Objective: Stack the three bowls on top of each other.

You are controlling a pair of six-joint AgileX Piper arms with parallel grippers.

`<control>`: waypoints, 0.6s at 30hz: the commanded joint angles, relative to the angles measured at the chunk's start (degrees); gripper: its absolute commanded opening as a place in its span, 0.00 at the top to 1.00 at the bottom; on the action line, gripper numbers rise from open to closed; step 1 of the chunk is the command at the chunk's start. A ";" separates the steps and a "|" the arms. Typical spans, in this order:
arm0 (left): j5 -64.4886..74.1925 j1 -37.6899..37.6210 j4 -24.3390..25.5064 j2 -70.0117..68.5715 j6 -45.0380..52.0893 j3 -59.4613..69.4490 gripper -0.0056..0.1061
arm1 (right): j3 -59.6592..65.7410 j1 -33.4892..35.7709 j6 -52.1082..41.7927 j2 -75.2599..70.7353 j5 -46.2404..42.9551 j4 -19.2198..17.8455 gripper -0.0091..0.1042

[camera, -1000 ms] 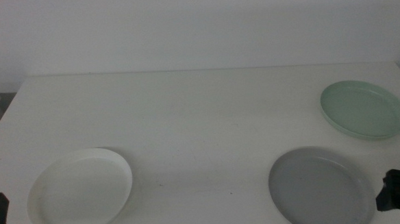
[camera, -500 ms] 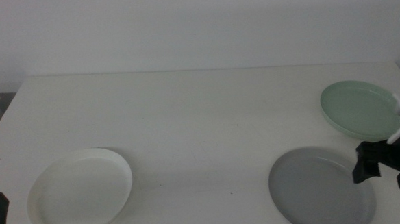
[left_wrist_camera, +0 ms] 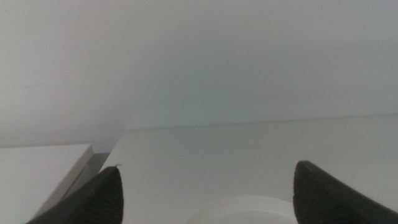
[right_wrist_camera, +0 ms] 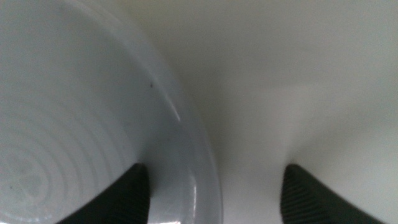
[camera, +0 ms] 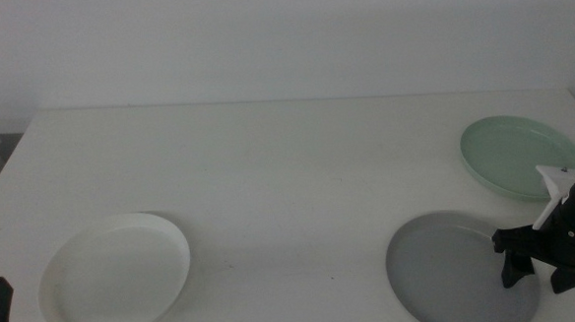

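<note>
Now the right gripper (camera: 533,269) sits at the lower right of the middle frame, its dark ribbed fingers (right_wrist_camera: 134,193) spread open astride the grey bowl's (camera: 461,268) right rim. Only its wrist view shows concentric rings on the bowl's glossy inside. The matte mint bowl (camera: 519,155) lies above, the white bowl (camera: 116,273) lower left on the smooth white tabletop (camera: 288,171). The left gripper (left_wrist_camera: 205,193) waits open at the bottom left corner.

Black right gripper (camera: 532,271) with ribbed dark jaws, white wrist bracket (camera: 552,189)
</note>
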 commanded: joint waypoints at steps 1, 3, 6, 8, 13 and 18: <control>-0.74 0.06 0.07 -0.16 -0.20 0.03 0.11 | -0.23 0.15 0.17 0.88 -1.19 -0.18 0.48; -0.74 0.06 0.07 -0.16 -0.20 0.03 0.11 | -0.23 0.15 0.17 1.63 -1.73 -0.18 0.57; -0.74 0.06 0.07 -0.16 -0.20 0.03 0.11 | -0.23 0.15 0.17 1.77 -1.61 -0.18 0.76; -0.74 0.06 0.07 -0.16 -0.20 0.03 0.11 | -0.27 0.15 -0.25 1.77 -1.37 -0.18 0.91; -0.74 0.06 0.07 -0.16 -0.20 0.03 0.11 | -1.13 1.08 -0.44 1.62 1.44 -0.63 0.94; -0.74 0.06 0.07 -0.16 -0.20 0.03 0.11 | -8.13 5.79 -0.44 1.10 6.68 0.66 0.94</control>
